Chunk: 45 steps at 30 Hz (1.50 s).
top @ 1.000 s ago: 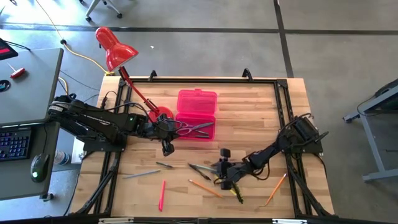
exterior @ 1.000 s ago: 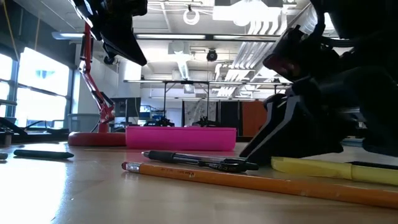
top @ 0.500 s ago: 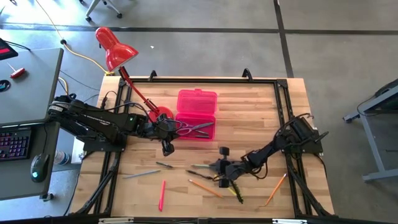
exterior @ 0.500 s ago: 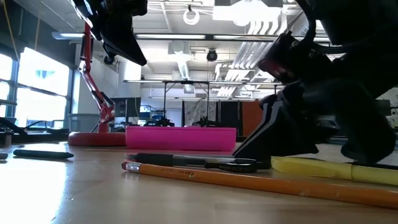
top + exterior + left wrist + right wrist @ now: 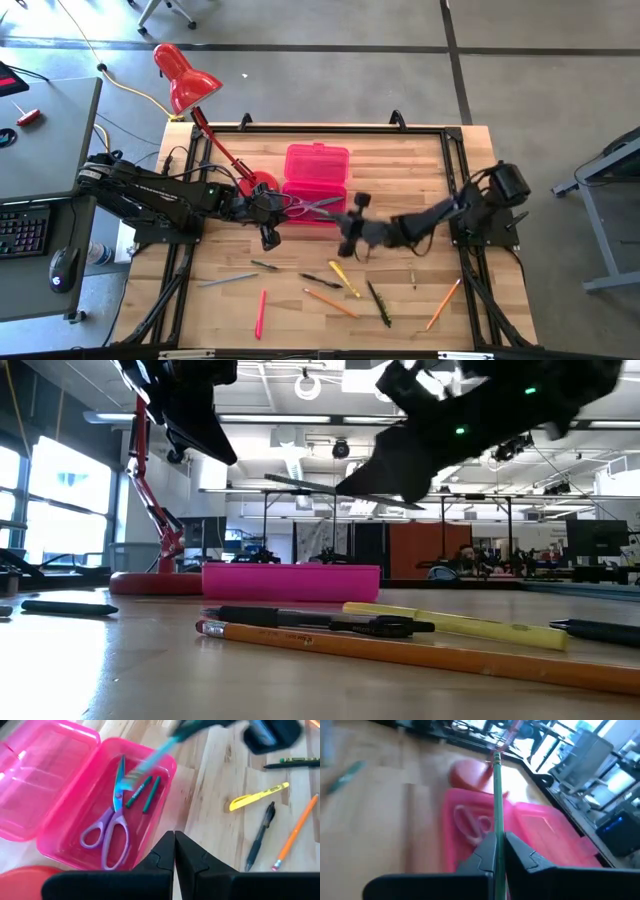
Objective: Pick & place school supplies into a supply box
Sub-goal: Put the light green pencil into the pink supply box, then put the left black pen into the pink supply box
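Right wrist view: green pencil (image 5: 496, 795) clamped between fingers (image 5: 485, 851).

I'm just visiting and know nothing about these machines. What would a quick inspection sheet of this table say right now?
Surface: wooden table, black frame.
Job's things: open pink box holding purple scissors and two green sticks; on the table a yellow highlighter, black pen, orange pencils, pink-red pen.
Clutter: red desk lamp, its base beside the box.
Grippers: right hand shut on a green pencil, in the air by the box; left hand shut, empty, near the box.
Cables: yellow cord on the floor by the lamp.
Surroundings: desk with keyboard and mouse; people far behind.
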Motion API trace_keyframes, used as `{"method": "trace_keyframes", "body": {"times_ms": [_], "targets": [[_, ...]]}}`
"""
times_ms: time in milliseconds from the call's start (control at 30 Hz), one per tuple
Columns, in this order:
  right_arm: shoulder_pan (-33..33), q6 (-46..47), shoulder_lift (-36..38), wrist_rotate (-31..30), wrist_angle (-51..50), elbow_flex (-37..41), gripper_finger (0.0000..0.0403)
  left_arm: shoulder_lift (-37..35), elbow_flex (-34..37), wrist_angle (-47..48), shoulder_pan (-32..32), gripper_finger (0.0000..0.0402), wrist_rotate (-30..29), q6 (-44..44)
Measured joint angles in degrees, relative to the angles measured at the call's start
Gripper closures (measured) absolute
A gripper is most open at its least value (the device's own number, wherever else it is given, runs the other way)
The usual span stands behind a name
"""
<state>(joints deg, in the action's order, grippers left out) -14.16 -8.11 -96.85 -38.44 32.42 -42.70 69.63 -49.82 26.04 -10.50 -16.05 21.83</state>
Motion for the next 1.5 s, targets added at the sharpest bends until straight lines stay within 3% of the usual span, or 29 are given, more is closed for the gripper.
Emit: {"method": "trace_keyframes", "body": {"times_ms": [200, 433, 600, 800, 967, 1233, 1500], "targets": [[12.14, 6.78, -1.06, 17.88, -0.36, -0.06, 0.0401, 0.0, 0.0, -2.52, 0.0, 0.0362, -0.17, -2.69], [16.61, 9.18, -8.31, 26.78, -0.23, -6.58, 0.0402, 0.01, 0.0, -3.01, 0.0, 0.0362, -0.14, -4.0], [16.67, 5.26, -14.19, 24.21, -9.42, -14.28, 0.0402, 0.02, -0.03, -3.19, 0.0, 0.0362, 0.84, -4.0], [17.24, 8.7, -16.6, 23.87, -18.87, -19.66, 0.0394, 0.02, -0.03, -3.12, 0.0, 0.0362, 1.68, -4.0], [17.75, 13.39, -16.62, 23.76, -19.33, -19.71, 0.0374, 0.02, -0.03, -3.01, 0.0, 0.0362, 1.7, -4.0], [17.62, 10.78, -16.06, 23.91, -19.34, -19.71, 0.0327, 0.02, -0.03, -3.04, 0.0, 0.0362, 1.68, -3.98], [11.44, 10.66, -11.1, 25.13, -20.43, -19.76, 0.0303, 0.02, -0.03, -2.99, 0.0, 0.0362, 1.68, -3.98]]}}
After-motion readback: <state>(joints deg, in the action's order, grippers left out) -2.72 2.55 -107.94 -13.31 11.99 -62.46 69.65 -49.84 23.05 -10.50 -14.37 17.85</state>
